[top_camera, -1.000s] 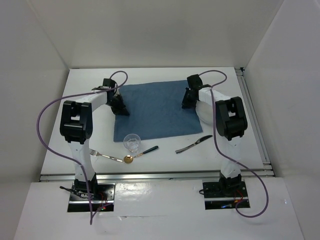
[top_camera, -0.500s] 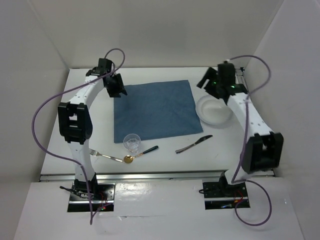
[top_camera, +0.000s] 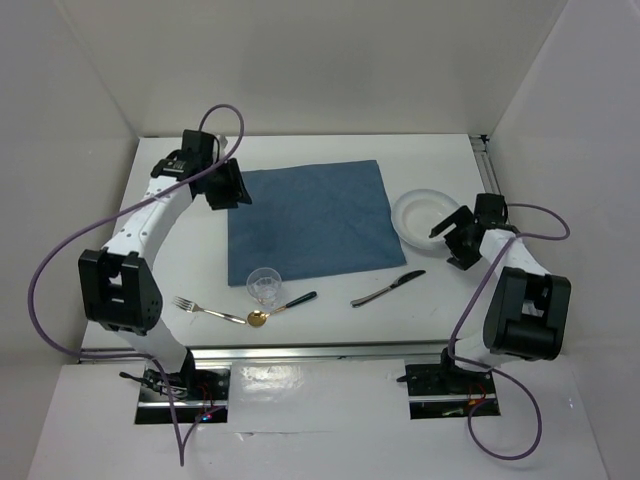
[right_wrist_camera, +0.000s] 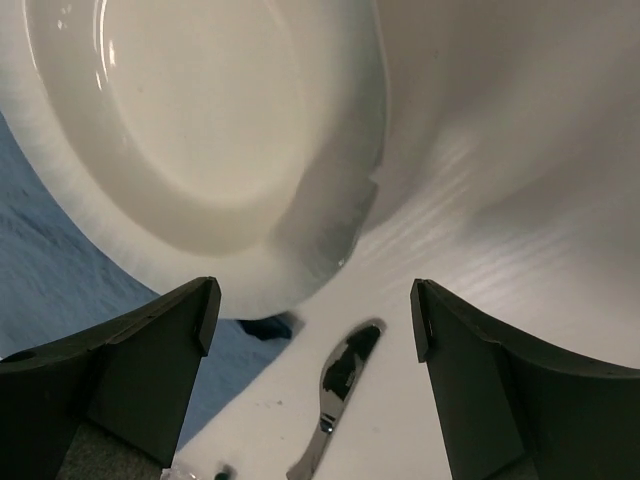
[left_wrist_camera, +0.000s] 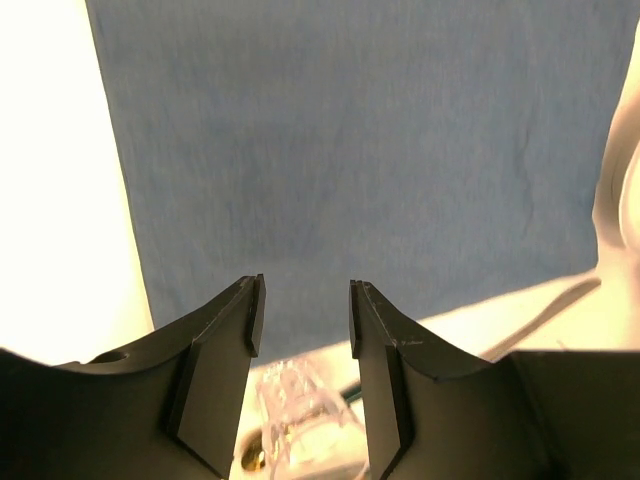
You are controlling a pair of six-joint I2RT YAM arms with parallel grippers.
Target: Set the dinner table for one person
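The dinner table (top_camera: 450, 160) is a white top with a blue cloth (top_camera: 310, 225) spread flat in its middle. A white plate (top_camera: 420, 215) lies just right of the cloth. My left gripper (top_camera: 236, 192) hovers open over the cloth's far left corner, and in the left wrist view (left_wrist_camera: 300, 315) nothing is between its fingers. My right gripper (top_camera: 450, 240) stands wide open and empty beside the plate's near right rim. In the right wrist view (right_wrist_camera: 313, 315), the plate (right_wrist_camera: 200, 130) fills the top and a knife (right_wrist_camera: 335, 400) lies below.
Along the near edge lie a fork (top_camera: 205, 310), a gold-bowled spoon (top_camera: 282, 308) with a dark handle, a clear glass (top_camera: 264, 285) and the knife (top_camera: 388, 288). A metal rail (top_camera: 505, 240) runs down the table's right side. White walls enclose the table.
Both grippers have gone from shut to open. The left has drawn back to the cloth's far left corner. The right arm has swung off the cloth to the plate's right side.
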